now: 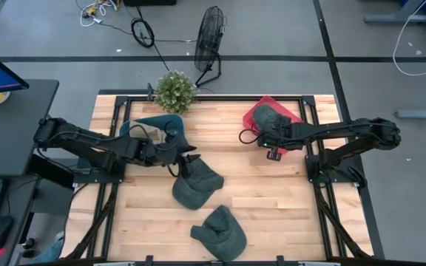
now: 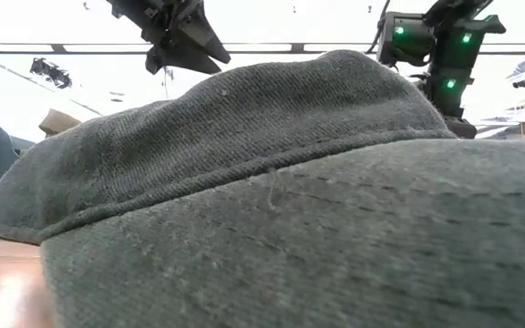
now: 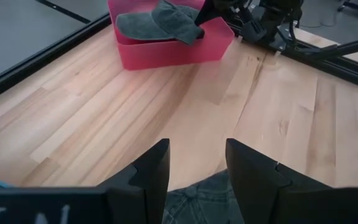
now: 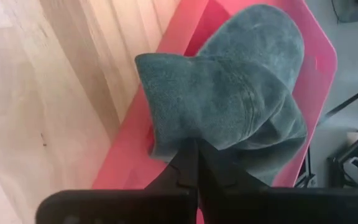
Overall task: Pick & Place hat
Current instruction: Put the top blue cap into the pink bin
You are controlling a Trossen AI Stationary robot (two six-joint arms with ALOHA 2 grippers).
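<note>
- Hats: three on show. Hat A (image 1: 198, 185) lies at table centre; hat B (image 1: 220, 233) at 5 o'clock of it, near the front edge; a blue bin at 10 o'clock of hat A, under the left arm; hat D (image 4: 229, 106) sits in the red bin (image 4: 166, 93) at 1 o'clock of the table.
- Handling, judged: soft cloth caps, light, limp in the crown, stiffer at the brim. Not fragile, not slippery. Crown folds would bunch under a pinch; the brim edge or a raised crown fold is the likely place to take hold.
- Left gripper (image 3: 194, 180): hovers over the 11 o'clock edge of hat A, fingers spread apart, nothing between them; cap fabric shows just below the gap. Arm reaches in from 9 o'clock, stretched well above the table.
- Right gripper (image 4: 194, 171): over the bin, fingers pressed together on the edge of hat D, which drapes over the bin wall. Arm extends from 3 o'clock, elbow out toward the table edge.
- Plant (image 1: 174, 90): at 12 o'clock on the table's far edge, clear of both arms.
- Low view: filled by cap fabric close to the lens; both arms show above it.
</note>
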